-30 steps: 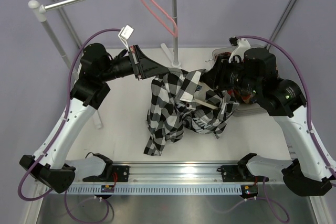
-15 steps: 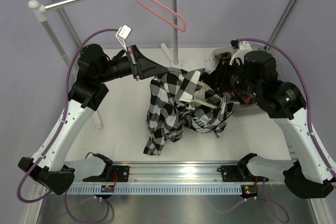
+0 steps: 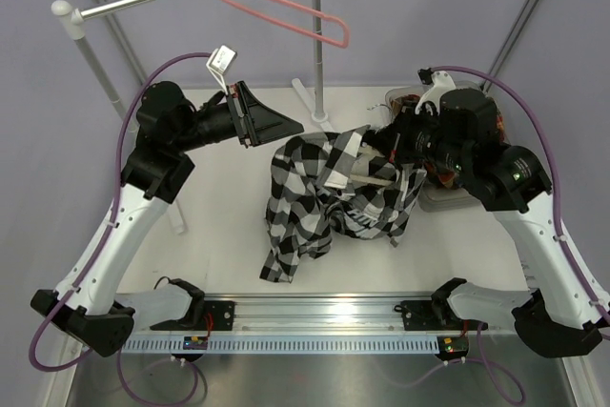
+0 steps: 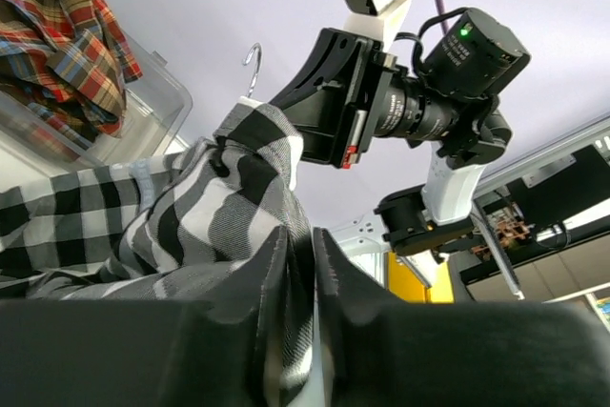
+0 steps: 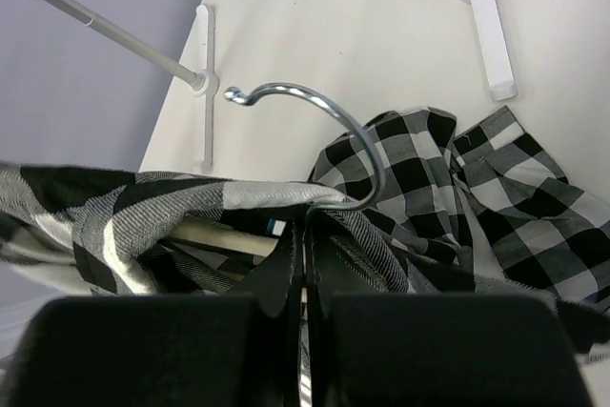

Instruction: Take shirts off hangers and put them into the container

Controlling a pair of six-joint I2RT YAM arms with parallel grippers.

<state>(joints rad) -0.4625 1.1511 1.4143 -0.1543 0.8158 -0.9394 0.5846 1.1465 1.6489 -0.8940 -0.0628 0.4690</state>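
White tabletop [image 3: 229,193] bears crumpled checked shirt [image 3: 295,207]; curved metal hook [image 5: 286,88] protrudes.

White table [image 3: 224,221] carries the black-and-white shirt [image 3: 295,212] (crumpled) and container [image 3: 440,201].

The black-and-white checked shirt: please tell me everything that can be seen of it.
The black-and-white checked shirt is soft woven cloth in large checks, crumpled on the white table, one part trailing toward the near edge. The pale cream hanger sits inside it, its metal hook poking from the collar, where the shut right gripper pinches. A fold shows in the gap of the left gripper; grip unclear.
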